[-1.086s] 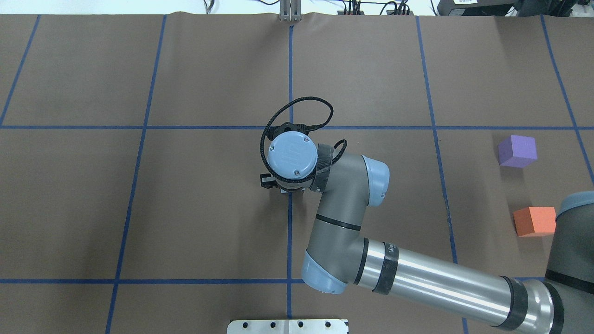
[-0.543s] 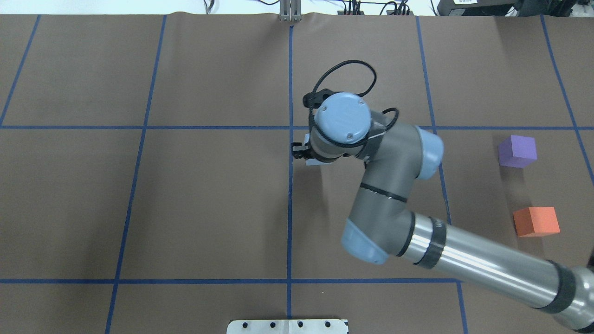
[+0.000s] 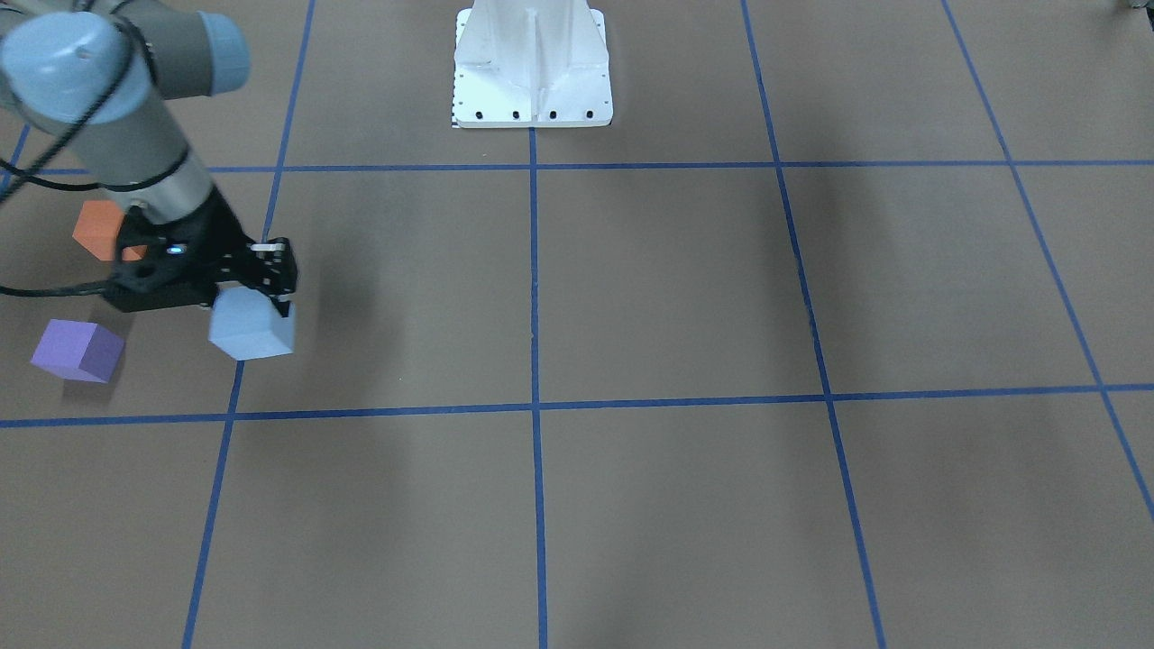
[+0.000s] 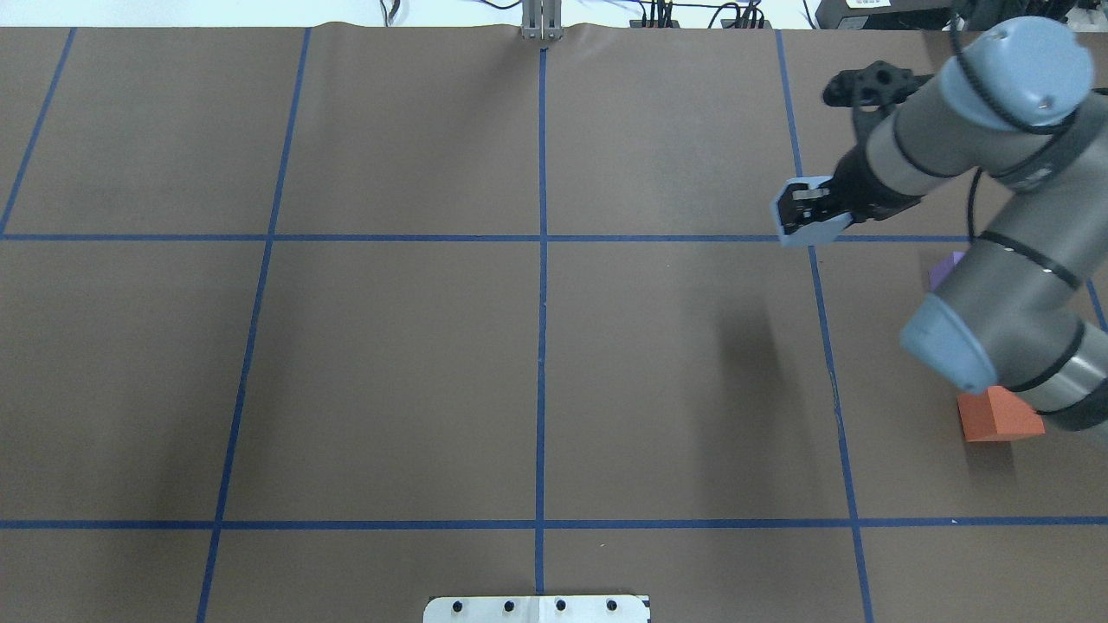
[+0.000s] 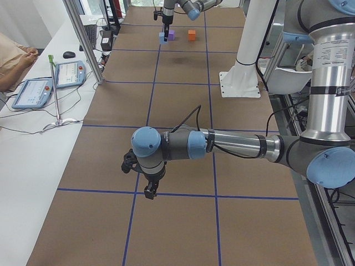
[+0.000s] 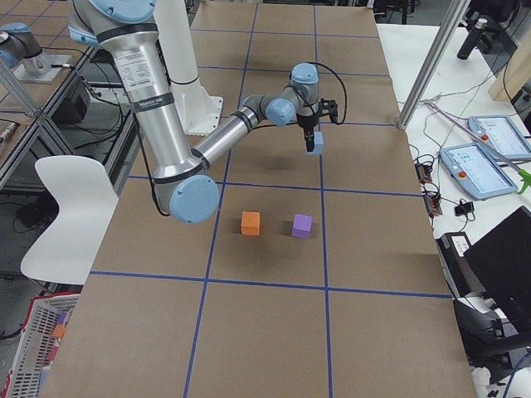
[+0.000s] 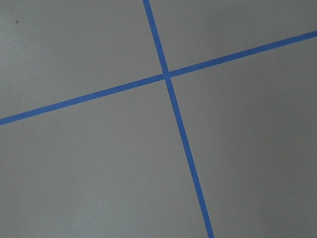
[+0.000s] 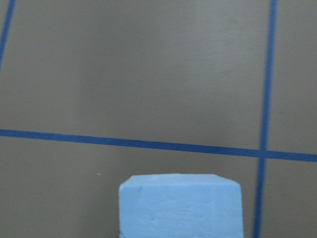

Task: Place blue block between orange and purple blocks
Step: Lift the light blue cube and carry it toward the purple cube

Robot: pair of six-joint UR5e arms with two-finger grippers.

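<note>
Now the right gripper (image 3: 259, 296) has its fingers clamped high on the pale blue foam cube (image 3: 252, 331), aloft beside the orange foam cube (image 3: 93, 227) and purple foam cube (image 3: 77, 351). It looks light, squashy and grippy, so flat opposite faces suit best.

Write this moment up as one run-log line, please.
right gripper: shut on blue block, airborne | orange block, purple block: apart, gap unfilled | left gripper: empty, jaw state unclear | placement: pending

Pale blue block (image 8: 180, 206) bottom centre, brown table (image 8: 124, 69), blue tape lines (image 8: 148, 145) crossing right
</note>
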